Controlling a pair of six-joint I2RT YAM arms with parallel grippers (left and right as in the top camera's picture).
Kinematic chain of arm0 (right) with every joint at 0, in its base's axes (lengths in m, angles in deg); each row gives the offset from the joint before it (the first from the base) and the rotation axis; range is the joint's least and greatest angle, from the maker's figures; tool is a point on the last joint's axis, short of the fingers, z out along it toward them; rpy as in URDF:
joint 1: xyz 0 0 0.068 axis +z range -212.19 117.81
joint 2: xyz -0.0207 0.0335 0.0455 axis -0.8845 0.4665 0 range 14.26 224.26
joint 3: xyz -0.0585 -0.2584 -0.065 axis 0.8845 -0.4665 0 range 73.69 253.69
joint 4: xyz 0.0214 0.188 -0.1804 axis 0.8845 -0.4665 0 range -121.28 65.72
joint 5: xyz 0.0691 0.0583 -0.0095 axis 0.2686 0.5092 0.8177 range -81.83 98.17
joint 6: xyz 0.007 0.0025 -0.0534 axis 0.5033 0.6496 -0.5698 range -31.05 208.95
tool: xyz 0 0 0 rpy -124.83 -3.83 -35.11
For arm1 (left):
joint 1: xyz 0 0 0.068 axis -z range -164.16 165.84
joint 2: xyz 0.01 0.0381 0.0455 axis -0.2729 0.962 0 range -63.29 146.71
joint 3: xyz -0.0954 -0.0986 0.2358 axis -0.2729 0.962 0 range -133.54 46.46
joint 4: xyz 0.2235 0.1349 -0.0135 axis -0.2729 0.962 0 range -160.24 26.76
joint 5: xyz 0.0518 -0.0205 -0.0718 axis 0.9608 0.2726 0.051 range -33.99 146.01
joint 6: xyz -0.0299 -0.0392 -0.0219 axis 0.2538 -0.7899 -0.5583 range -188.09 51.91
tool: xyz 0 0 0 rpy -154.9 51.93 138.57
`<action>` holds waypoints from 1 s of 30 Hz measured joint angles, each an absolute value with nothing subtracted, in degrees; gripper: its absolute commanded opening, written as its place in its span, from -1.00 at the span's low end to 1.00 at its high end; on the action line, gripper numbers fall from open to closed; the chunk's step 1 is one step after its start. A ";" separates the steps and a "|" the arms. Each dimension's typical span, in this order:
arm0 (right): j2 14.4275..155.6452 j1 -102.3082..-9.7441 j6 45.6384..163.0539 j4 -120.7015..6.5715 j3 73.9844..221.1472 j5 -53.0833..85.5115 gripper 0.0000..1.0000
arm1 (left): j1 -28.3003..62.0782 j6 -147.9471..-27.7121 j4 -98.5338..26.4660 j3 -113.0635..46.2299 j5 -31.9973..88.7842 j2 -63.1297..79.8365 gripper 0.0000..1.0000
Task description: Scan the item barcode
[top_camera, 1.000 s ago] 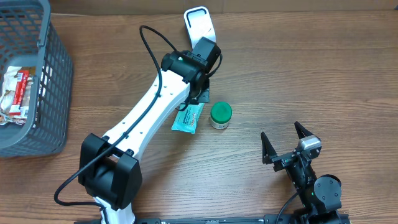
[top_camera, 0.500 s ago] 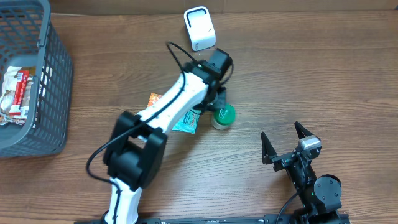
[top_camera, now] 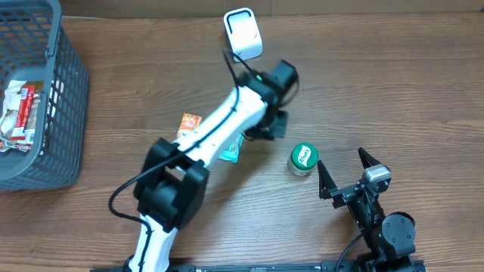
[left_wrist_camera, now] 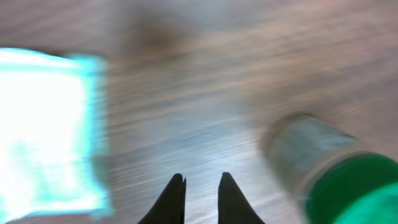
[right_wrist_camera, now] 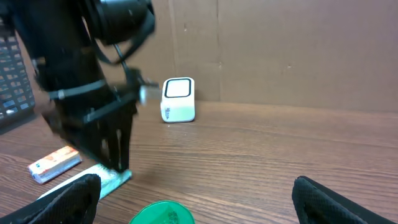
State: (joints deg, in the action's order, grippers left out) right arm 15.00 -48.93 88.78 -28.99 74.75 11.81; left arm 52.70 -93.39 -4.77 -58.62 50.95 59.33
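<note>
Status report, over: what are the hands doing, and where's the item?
Left hand shut, empty. Right hand open, empty. Green-lidded jar loose on wooden table, between both hands, far from white scanner box. Teal packet lies near left hand.

only one brand name could be read in any view. the green lid (top_camera: 304, 155) of the small jar carried a white printed mark, readable from overhead as 'Knorr', and in the right wrist view it was only faint pale shapes. the orange packet (top_camera: 190, 122) on the tabletop (top_camera: 393, 91) bore light and dark print, too small to read. the teal packet (top_camera: 233, 149) showed as a blurred pale panel in the left wrist view, with nothing legible. the red-and-white wrappers (top_camera: 17, 113) in the grey basket (top_camera: 72, 98) had printing, also too small to read.
</note>
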 measured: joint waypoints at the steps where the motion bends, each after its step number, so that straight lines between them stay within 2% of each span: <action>1: 15.00 -48.93 88.76 -28.99 74.75 11.83 1.00 | 51.43 -93.20 -2.63 -60.08 52.90 59.29 -0.62; 2: 15.00 -48.93 88.78 -28.97 74.75 11.81 1.00 | 50.25 -93.09 -0.33 -61.13 54.71 59.31 -0.52; 3: 15.00 -48.93 88.76 -29.03 74.75 11.81 1.00 | 48.81 -93.00 2.25 -62.05 56.50 59.29 -0.27; 4: 15.00 -48.93 88.76 -28.99 74.75 11.81 1.00 | 47.28 -92.78 3.82 -62.64 57.94 59.25 -0.14; 5: 15.00 -48.93 88.76 -28.99 74.75 11.85 1.00 | 45.73 -92.04 4.65 -62.86 59.02 59.25 0.08; 7: 15.00 -48.93 88.76 -28.99 74.75 11.81 1.00 | 42.52 -90.40 5.61 -62.75 60.06 59.25 0.33; 8: 15.00 -48.93 88.78 -29.01 74.75 11.81 1.00 | 40.68 -88.82 5.59 -62.62 60.15 59.25 0.37; 15: 15.00 -48.93 88.78 -28.99 74.75 11.83 1.00 | 35.17 -78.49 -0.27 -55.67 52.83 59.23 0.15; 22: 15.00 -48.93 88.76 -28.99 74.75 11.79 1.00 | 36.94 -76.15 -4.77 -49.11 50.12 59.23 0.13; 30: 15.00 -48.93 88.78 -29.01 74.75 11.83 1.00 | 39.04 -78.68 -8.35 -47.45 50.18 59.23 0.12</action>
